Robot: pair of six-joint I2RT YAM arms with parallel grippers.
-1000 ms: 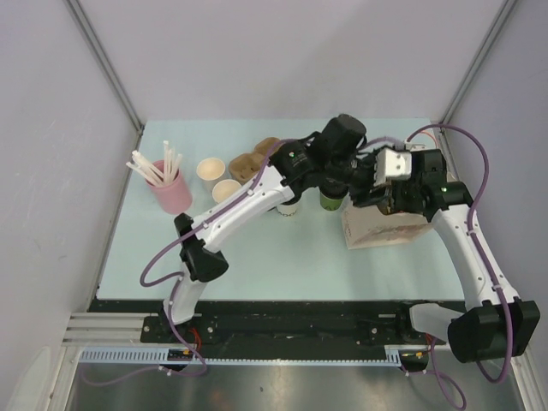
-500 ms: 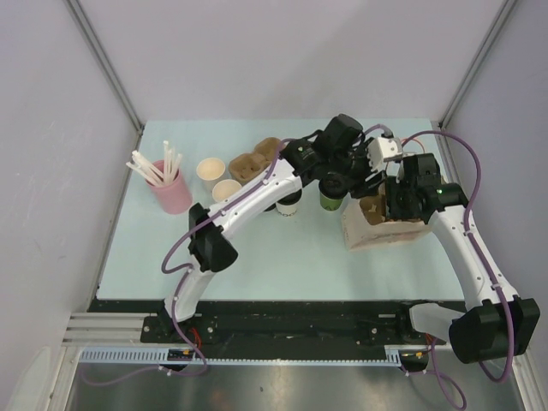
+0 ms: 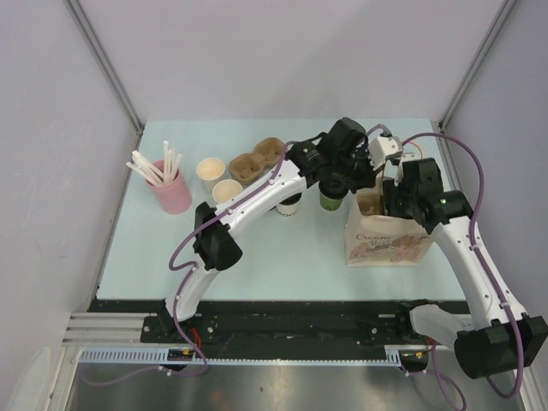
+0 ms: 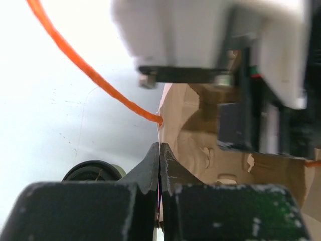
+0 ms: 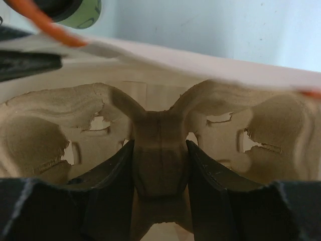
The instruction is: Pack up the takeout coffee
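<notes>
Both arms at the paper bag (image 3: 390, 244), coffees outside.
Left end effector (image 4: 159, 155) pinches the bag's rim; right end effector (image 5: 160, 150) grips the cardboard tray (image 5: 90, 105) by its middle ridge, inside. Green cup (image 3: 330, 199) and white cup (image 3: 289, 206) stand on the desk (image 3: 282, 257) beside the bag.

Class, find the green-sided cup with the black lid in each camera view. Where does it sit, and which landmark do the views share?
Top external: the green-sided cup is at centre, just left of the paper bag.
Left wrist: the cup is at bottom left, left of the bag.
Right wrist: the cup is in the top left corner, beyond the bag's rim.
Shared landmark: the paper bag.
</notes>
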